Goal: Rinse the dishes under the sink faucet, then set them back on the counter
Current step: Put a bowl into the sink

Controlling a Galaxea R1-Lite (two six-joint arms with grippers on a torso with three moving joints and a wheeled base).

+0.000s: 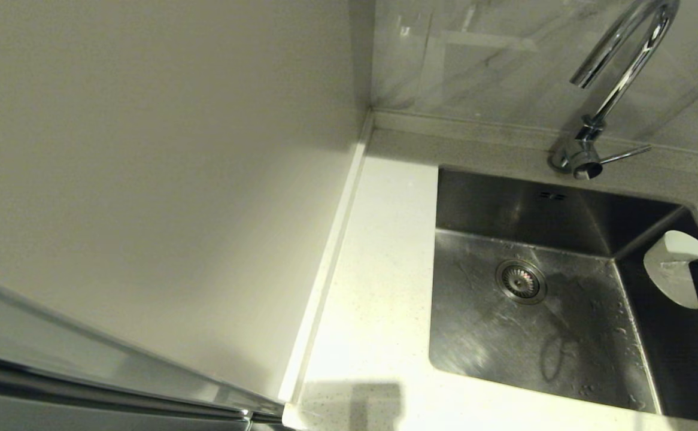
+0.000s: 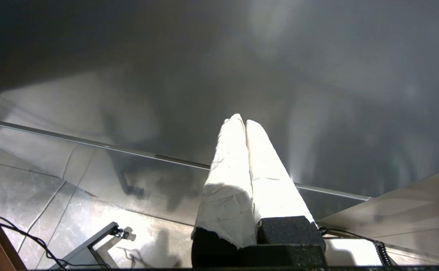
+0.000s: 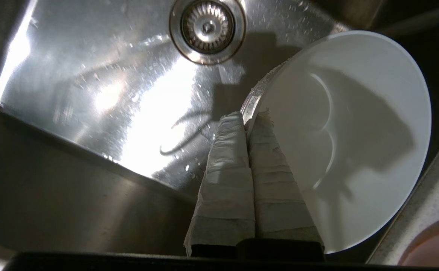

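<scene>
My right gripper is shut on the rim of the pale grey-white bowl, which is tilted on edge above the wet floor of the sink, near its right wall. In the head view the bowl and the right gripper show at the far right edge, right of the drain. The chrome faucet stands behind the sink; no water shows at its spout. A pink dish lies on the counter beside the basin. The blue-grey dish is out of view. My left gripper is shut and empty, low beside the cabinet.
The faucet's thin lever points right. An off-white counter strip runs left of the sink, bounded by a cream wall panel. Tiled floor and cables show in the left wrist view.
</scene>
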